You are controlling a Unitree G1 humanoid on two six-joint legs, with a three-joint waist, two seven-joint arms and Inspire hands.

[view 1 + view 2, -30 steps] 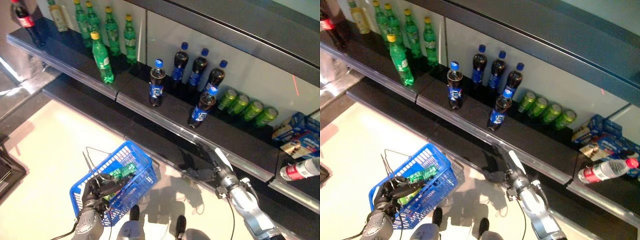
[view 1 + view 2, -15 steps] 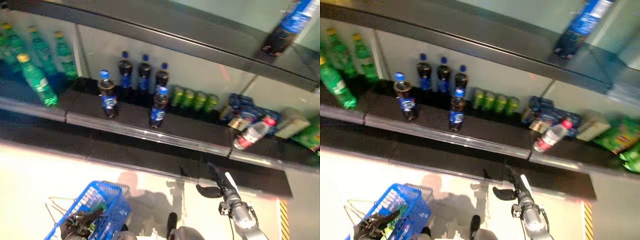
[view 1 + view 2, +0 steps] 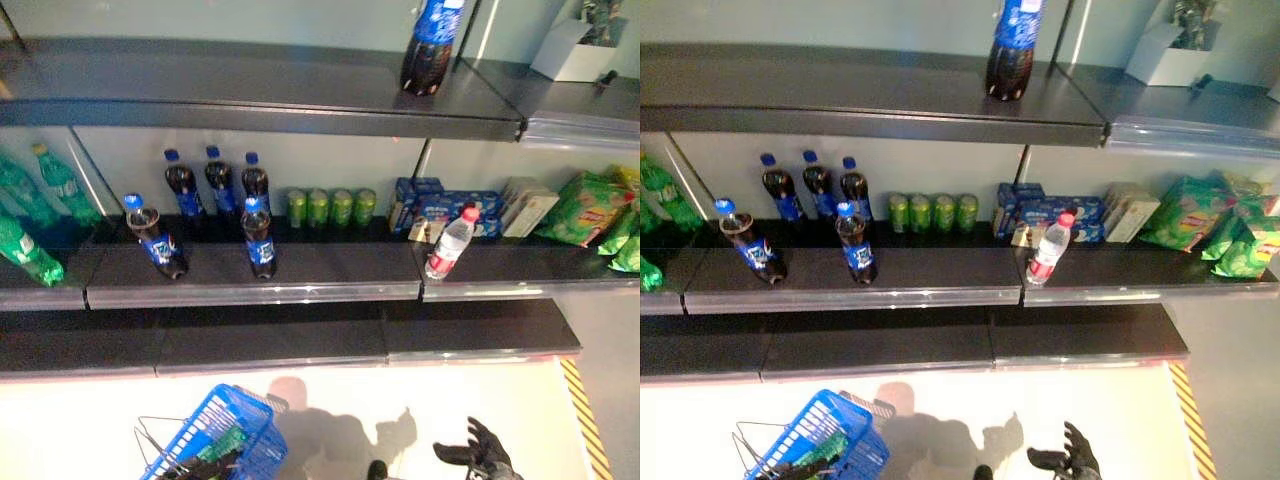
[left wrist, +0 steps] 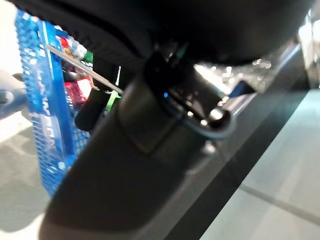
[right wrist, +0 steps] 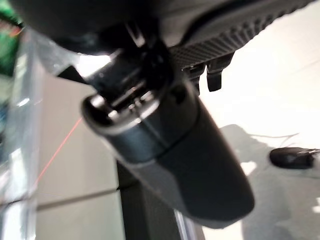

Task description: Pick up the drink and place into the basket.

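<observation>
The blue basket (image 3: 222, 436) hangs low at the left above the pale floor, with a green bottle inside. My left hand (image 4: 150, 165) is shut on its thin wire handles (image 4: 82, 72). My right hand (image 3: 481, 458) is open and empty, fingers spread, low over the floor and well short of the shelves. On the middle shelf stand dark cola bottles with blue caps (image 3: 259, 236), green cans (image 3: 331, 207) and a clear water bottle with a red cap (image 3: 448, 243). A large cola bottle (image 3: 432, 45) stands on the top shelf.
Green bottles (image 3: 28, 255) stand at the far left of the middle shelf. Blue boxes (image 3: 440, 208) and green snack bags (image 3: 585, 207) fill its right side. A dark bottom shelf (image 3: 300, 340) juts out below. A yellow-striped line (image 3: 584, 420) marks the floor at the right.
The camera has swung up and to the right, so more of the shelves shows. My right hand now sits lower and farther from the shelf edge. The basket still hangs from my left hand.
</observation>
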